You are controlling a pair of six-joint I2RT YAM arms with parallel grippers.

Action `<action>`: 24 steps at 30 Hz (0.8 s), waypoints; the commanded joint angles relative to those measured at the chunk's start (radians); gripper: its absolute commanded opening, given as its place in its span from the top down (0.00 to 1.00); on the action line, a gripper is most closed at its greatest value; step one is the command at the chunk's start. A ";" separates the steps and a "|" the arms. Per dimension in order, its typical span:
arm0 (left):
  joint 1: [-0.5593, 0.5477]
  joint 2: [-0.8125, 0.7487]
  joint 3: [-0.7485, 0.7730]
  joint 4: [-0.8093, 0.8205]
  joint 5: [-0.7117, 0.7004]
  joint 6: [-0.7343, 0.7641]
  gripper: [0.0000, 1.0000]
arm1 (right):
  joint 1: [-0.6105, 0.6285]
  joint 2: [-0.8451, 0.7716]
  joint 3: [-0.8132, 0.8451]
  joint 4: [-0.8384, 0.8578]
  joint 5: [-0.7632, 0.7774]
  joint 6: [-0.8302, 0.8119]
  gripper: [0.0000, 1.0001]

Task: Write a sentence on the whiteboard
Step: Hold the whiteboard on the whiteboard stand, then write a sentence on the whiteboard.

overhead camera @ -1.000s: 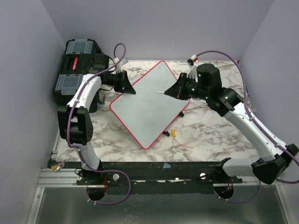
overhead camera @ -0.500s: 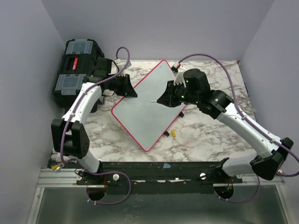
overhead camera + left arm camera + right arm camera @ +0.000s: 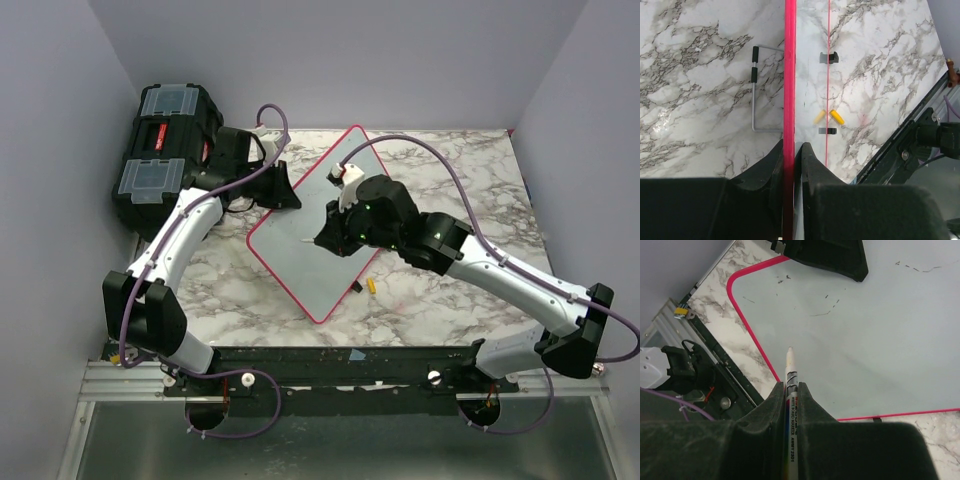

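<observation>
Over the marble counter [image 3: 450, 290], seen from above, the whiteboard [image 3: 298, 268] was held up at a tilt and turned diagonally, one corner pointing at the back wall. The left end effector [image 3: 283, 196] was clamped on its upper-left edge, beside the black toolbox [image 3: 165, 150]. The right end effector [image 3: 325, 238] hung over the middle of the board, closed on a marker [image 3: 308, 240] whose pale tip pointed toward the left arm's side. A small yellow cap [image 3: 371, 285] lay on the counter just off the board's lower-right edge.

From the left wrist, the board's pink frame [image 3: 789, 75] ran straight up the view, edge-on, and the left end effector [image 3: 790, 152] pinched it between both fingers. The yellow cap [image 3: 836, 117] sat beyond the far edge, near two black clips [image 3: 829, 57].

From the right wrist, the right end effector [image 3: 790, 400] held the marker [image 3: 790, 390] tightly, its shaft running out between the fingers. The tip sat above the white surface [image 3: 880, 345], just inside the curved pink frame [image 3: 752, 332]; whether it touched the surface could not be told. A few faint dark marks [image 3: 825, 311] showed on the surface farther off, and the left end effector [image 3: 832, 257] gripped the far edge.
</observation>
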State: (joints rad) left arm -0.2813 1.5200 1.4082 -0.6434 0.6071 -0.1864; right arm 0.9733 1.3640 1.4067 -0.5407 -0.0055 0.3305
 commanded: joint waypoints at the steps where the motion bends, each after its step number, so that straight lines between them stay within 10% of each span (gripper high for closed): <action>1: -0.016 -0.015 0.005 0.001 -0.175 0.115 1.00 | 0.049 0.034 0.017 0.069 0.100 -0.046 0.99; 24: -0.038 -0.050 -0.011 -0.062 -0.181 0.131 1.00 | 0.121 0.128 -0.002 0.261 0.168 -0.100 0.99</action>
State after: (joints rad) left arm -0.3119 1.4967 1.4239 -0.6788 0.5640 -0.1837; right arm 1.0809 1.4765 1.4052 -0.3294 0.1333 0.2485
